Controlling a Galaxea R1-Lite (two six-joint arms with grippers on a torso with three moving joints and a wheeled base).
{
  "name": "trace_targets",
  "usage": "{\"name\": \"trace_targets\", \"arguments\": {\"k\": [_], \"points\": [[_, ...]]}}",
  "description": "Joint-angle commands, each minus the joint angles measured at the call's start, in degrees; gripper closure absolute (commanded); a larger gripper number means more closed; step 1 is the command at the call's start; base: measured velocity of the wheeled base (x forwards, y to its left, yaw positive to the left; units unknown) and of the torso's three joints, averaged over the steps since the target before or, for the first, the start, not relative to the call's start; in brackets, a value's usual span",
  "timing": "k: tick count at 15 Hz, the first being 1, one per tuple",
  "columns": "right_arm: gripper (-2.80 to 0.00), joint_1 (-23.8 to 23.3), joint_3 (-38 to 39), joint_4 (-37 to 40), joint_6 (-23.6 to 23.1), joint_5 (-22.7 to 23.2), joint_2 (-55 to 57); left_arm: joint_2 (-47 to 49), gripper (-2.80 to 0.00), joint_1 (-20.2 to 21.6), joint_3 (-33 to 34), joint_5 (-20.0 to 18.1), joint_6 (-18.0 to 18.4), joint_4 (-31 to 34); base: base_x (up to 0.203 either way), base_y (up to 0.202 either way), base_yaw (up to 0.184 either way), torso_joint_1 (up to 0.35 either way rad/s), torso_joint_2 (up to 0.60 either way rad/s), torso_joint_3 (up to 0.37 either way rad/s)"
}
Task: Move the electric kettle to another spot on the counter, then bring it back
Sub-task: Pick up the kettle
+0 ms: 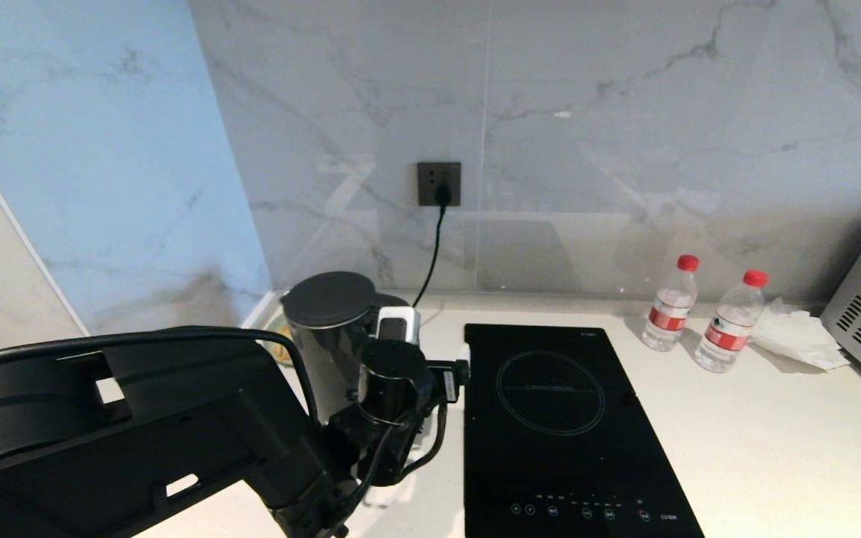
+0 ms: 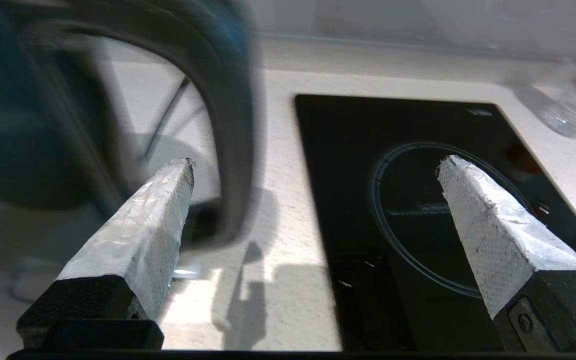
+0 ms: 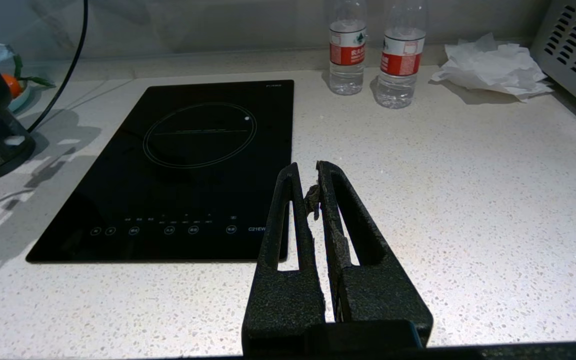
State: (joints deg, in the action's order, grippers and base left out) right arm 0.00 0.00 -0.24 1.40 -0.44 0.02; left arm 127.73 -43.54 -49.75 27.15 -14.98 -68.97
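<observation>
Beside the induction hob (image 1: 572,426), the wide-open left hand (image 2: 313,170) straddles only part of the electric kettle (image 1: 326,332) handle (image 2: 233,125) (blurred), so closing crooked could tip it on the table (image 1: 774,433).

Your black left arm reaching forward across the left foreground, its grey-padded left gripper (image 2: 313,167) spread wide, your black-fingered right gripper (image 3: 308,172) pressed closed, hanging idle.
</observation>
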Motion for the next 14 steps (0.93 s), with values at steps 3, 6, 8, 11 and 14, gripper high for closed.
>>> {"name": "trace_targets", "arguments": {"k": [3,6,8,11,14], "points": [[0.00,0.00,0.00,-0.02,0.00,0.00,-0.11,-0.56,-2.80,0.74,0.62,0.10,0.13,-0.82,0.000,0.000,0.000,0.000,0.00,0.000],[0.00,0.00,0.00,-0.02,0.00,0.00,-0.11,-0.39,-2.80,0.83,0.54,0.10,0.74,-1.08,0.000,0.000,0.000,0.000,0.00,0.000],[0.00,0.00,0.00,-0.02,0.00,0.00,-0.11,0.06,-2.80,1.33,-0.08,0.10,1.05,-1.08,0.000,0.000,0.000,0.000,0.00,0.000],[0.00,0.00,0.00,-0.02,0.00,0.00,-0.11,1.31,-2.80,2.23,-1.26,0.10,2.44,-1.08,0.000,0.000,0.000,0.000,0.00,0.000],[0.00,0.00,0.00,-0.02,0.00,0.00,-0.11,2.29,-2.80,2.32,-3.52,0.10,3.05,-1.01,0.000,0.000,0.000,0.000,0.00,0.000]]}}
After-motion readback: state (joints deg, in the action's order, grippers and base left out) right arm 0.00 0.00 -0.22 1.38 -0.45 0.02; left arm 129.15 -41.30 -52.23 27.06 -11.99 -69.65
